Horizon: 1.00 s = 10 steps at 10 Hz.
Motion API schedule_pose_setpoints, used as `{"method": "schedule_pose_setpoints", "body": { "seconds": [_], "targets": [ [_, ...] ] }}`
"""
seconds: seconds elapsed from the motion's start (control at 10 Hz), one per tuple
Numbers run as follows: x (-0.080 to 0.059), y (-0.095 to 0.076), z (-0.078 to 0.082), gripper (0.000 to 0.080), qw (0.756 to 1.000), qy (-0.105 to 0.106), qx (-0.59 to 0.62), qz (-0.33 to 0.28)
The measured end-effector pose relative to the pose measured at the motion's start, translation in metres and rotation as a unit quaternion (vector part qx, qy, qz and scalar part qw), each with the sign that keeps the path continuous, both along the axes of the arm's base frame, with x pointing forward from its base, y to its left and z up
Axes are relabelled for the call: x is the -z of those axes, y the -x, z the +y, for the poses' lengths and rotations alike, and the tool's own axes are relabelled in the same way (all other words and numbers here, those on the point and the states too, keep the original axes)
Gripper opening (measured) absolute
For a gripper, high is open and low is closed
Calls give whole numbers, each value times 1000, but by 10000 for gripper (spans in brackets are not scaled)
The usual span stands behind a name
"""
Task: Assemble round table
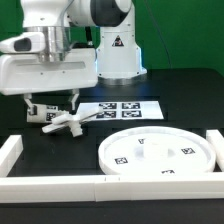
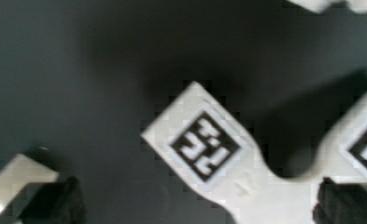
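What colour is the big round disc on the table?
The round disc is white, with black-and-white square tags on top; the exterior view shows it best.

White arm (image 1: 50, 20), black joint (image 1: 105, 10), triangular warning label (image 1: 117, 42), dark jaws

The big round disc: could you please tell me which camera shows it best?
The exterior view: the whole disc lies flat there, with its tags facing up. The wrist view shows none of it, only a tagged white part up close.
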<state>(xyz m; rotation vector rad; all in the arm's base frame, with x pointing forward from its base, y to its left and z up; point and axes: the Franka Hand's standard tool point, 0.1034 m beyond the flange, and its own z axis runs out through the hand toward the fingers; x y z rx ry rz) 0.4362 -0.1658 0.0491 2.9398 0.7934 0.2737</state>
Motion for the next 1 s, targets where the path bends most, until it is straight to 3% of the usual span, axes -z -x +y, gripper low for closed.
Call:
{"method": "schedule_pose_setpoints", "body": {
  "seconds": [0.3,0.5,0.9,1.0],
  "targets": [
    [-10,-4,11,649,1000,-4,16,-25],
    [-8,-4,9,649,1000,-4,18,-23],
    [-12,-20,56,649,997,-34,59,-41],
    [-15,-22,58,649,997,-32,57,-43]
  ]
}}
